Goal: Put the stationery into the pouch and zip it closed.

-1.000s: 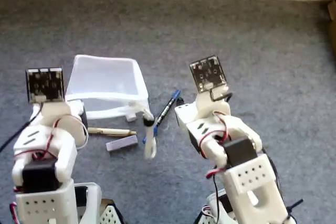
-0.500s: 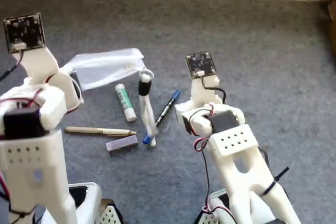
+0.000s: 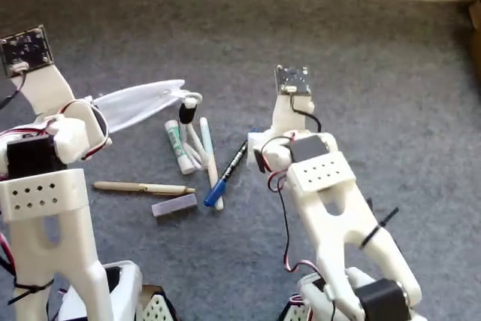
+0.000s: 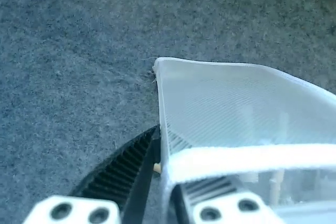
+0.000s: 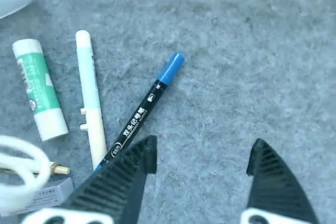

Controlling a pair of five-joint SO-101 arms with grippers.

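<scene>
Translucent white mesh pouch (image 3: 139,107): lifted and tilted, one edge clamped in left gripper (image 4: 161,157). Its free end sits near the far end of the green-and-white glue stick (image 3: 175,148). Glue stick lies flat. White pen (image 3: 207,152) is just beside it on the right, roughly parallel. Black marker with blue cap (image 5: 140,114) is right of the pen, slanted. Beige wooden pen (image 3: 143,187) lies crosswise on the glue stick's near side, with the lavender eraser block (image 3: 174,205) just nearer still.
</scene>
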